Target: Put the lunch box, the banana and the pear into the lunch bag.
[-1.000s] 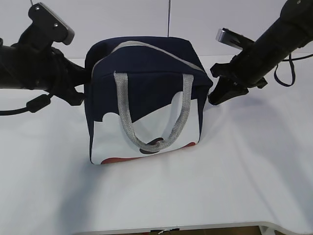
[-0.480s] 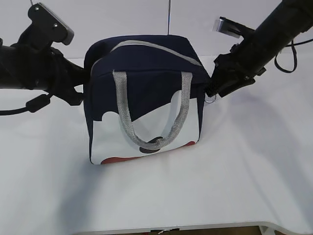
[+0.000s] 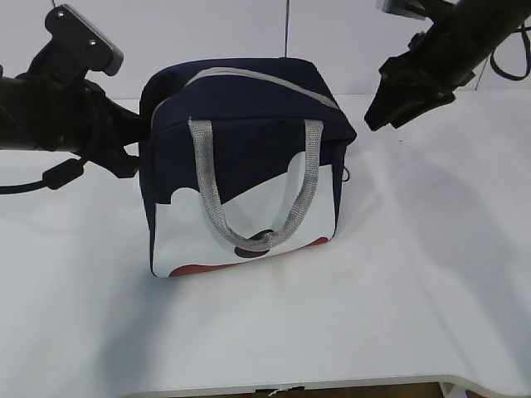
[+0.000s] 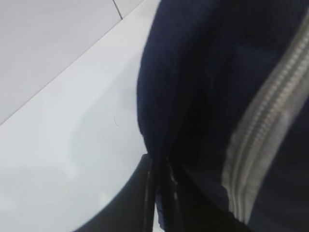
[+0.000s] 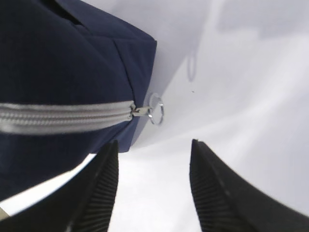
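Observation:
The navy lunch bag (image 3: 249, 149) stands upright mid-table, its white, red and black side facing the exterior camera. Its grey zipper (image 3: 257, 79) is shut along the top. My left gripper (image 3: 137, 156) is shut on a fold of the bag's left side fabric (image 4: 193, 96), pinched between the jaws (image 4: 160, 169). My right gripper (image 3: 377, 116) is open and empty, raised above and to the right of the bag. In the right wrist view the ring pull (image 5: 156, 109) hangs free at the zipper's end, ahead of the open gripper (image 5: 153, 145). The lunch box, banana and pear are out of view.
The white table (image 3: 398, 274) surrounds the bag, with its front edge at the bottom of the exterior view. A white wall stands behind. A dark cable (image 3: 506, 62) loops off the right arm.
My right gripper has left the ring pull at the bag's right end, lifted up and to the right, and now stands open. The bag has shifted slightly left. The left arm has held still.

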